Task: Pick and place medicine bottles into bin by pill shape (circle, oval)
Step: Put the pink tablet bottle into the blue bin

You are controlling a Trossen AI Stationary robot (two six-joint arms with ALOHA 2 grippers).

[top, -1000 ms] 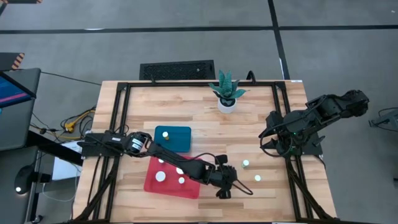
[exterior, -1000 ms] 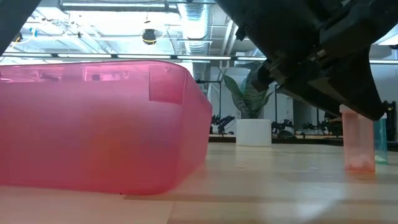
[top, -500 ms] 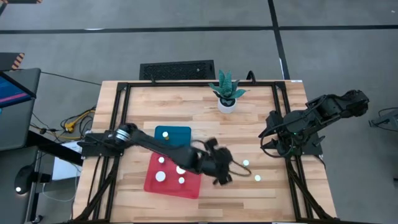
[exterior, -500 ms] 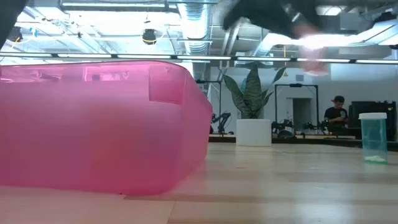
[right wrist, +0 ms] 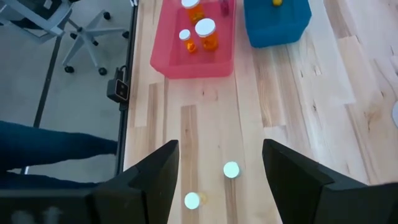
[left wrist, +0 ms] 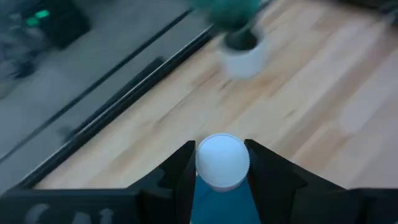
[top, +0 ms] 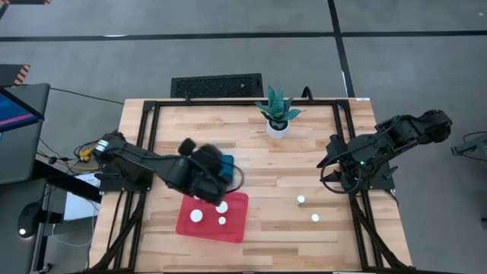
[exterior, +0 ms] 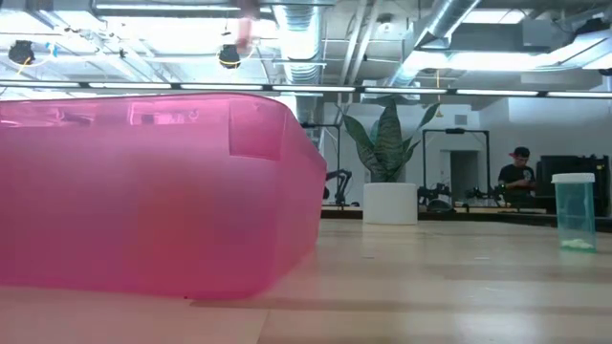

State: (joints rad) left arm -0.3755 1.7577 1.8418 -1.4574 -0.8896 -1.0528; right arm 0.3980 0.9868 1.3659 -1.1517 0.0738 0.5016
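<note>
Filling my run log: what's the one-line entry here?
left end effector: shut on bottle, over blue bin | right end effector: open, idle

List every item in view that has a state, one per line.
Left end effector: shut on a white-capped bottle, raised over the blue bin.
Right end effector: open, empty, waiting at the table's right side.
Red bin: holds four bottles, upright as far as the views show.
Blue bin: holds one small item.
Two bottles: loose on the table, upright, not yet binned.
Plant: upright in its white pot.
</note>
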